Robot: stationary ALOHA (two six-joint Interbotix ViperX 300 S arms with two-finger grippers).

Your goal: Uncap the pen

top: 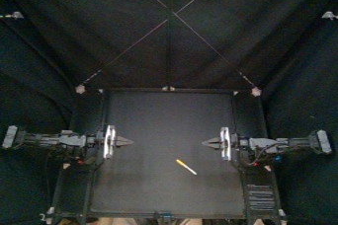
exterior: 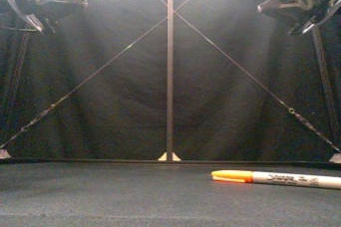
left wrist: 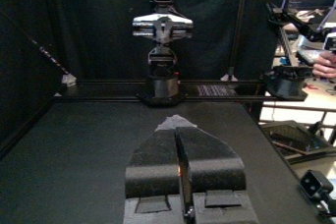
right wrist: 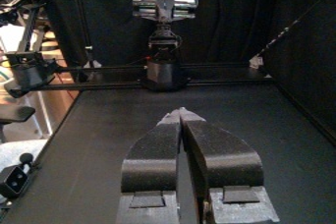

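Marker pen with orange cap and white printed barrel lies flat on the black table, right of middle and toward the front edge. Its long axis runs diagonally; in the front view the cap end points left. Both arms hang level at mid-table, tips facing each other. The left gripper has its jaws pressed together, and so does the right gripper — neither holds anything. The pen sits forward of the right jaws and below them, clearly nearer that arm — the left is well apart. The likely first reach is the right arm's, jaws turned across the barrel.
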